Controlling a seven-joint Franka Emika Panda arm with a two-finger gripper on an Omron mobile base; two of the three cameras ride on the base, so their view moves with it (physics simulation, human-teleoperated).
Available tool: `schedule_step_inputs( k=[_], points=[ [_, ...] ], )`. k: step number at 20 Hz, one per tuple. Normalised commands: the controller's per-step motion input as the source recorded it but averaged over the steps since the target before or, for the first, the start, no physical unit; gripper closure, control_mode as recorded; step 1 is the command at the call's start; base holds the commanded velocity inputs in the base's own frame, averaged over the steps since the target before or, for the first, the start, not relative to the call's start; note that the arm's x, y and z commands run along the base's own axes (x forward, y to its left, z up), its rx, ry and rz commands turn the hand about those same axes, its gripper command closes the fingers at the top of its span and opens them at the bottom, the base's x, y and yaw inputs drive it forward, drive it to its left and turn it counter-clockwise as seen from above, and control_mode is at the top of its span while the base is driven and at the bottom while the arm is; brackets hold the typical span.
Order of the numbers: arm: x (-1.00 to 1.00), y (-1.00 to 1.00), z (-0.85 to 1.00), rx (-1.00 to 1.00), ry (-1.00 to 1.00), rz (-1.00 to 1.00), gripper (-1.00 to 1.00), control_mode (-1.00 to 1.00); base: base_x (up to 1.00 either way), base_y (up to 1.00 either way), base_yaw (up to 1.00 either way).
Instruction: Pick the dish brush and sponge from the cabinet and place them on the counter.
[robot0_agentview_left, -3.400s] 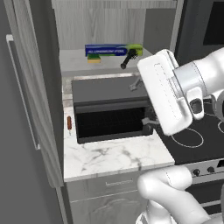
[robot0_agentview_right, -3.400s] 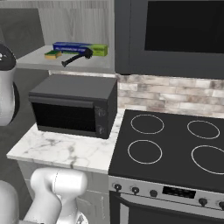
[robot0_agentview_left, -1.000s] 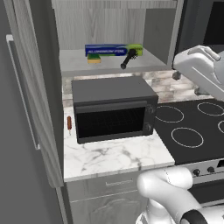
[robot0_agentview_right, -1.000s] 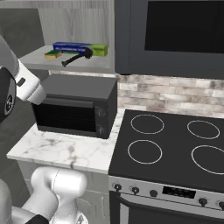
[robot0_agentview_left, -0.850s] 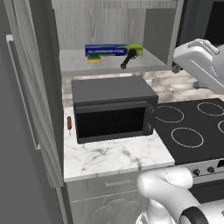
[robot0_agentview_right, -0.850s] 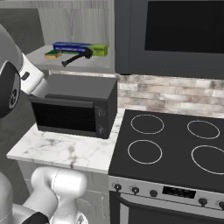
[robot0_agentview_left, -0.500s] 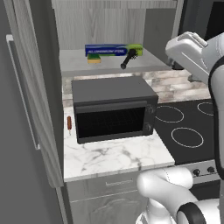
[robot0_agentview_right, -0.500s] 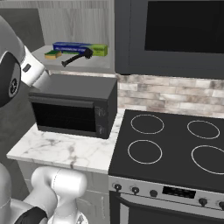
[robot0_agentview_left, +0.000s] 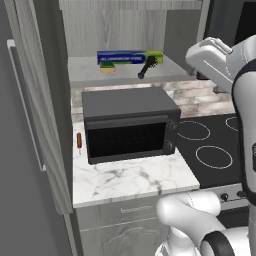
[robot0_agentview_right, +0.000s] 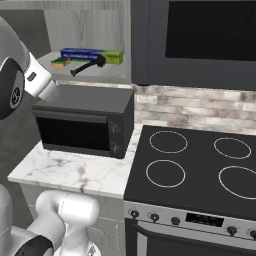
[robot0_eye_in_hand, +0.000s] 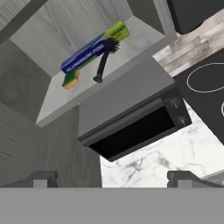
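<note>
1. Above the toaster oven the cabinet is open at the front; the pale shelf inside carries both task things, well above the surface.
2. The sponge lies at the left end of the shelf, just in front of the long blue-and-green box; it seems to touch the box, but I cannot tell for sure.
3. The dish brush lies to the right of the sponge, its dark head near the box and its handle pointing toward the shelf edge; brush and sponge are apart.
4. Below the shelf the black toaster oven occupies the surface; a small orange-red stick lies beside it on the left.
5. The tool is far from the shelf, its jaws spread wide and holding nothing.
6. To do the reach well, I think the tool should come in level above the oven top, line the jaws across the thin handle, and avoid pushing the box.
</note>
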Motion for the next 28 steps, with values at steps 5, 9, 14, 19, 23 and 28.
schedule_step_inputs(
  k=[5, 9, 14, 19, 23, 28],
  points=[
    [0.48, 0.00, -0.05, -0.05, 0.10, -0.02, -1.00, -1.00, 0.00, 0.00, 0.00],
    [0.44, 0.00, -0.01, -0.04, 0.07, -0.01, -1.00, -1.00, 0.00, 0.00, 0.00],
    [0.38, 0.00, -0.01, -0.05, 0.02, 0.00, -1.00, -1.00, 0.00, 0.00, 0.00],
    [0.09, 0.00, -0.24, -0.18, -0.01, 0.01, -1.00, -1.00, 0.00, 0.00, 0.00],
    [0.22, 0.02, -0.13, -0.16, -0.05, 0.01, -1.00, -1.00, 0.00, 0.00, 0.00],
    [0.38, 0.00, 0.00, -0.12, -0.06, 0.00, -1.00, -1.00, 0.00, 0.00, 0.00]
  ],
)
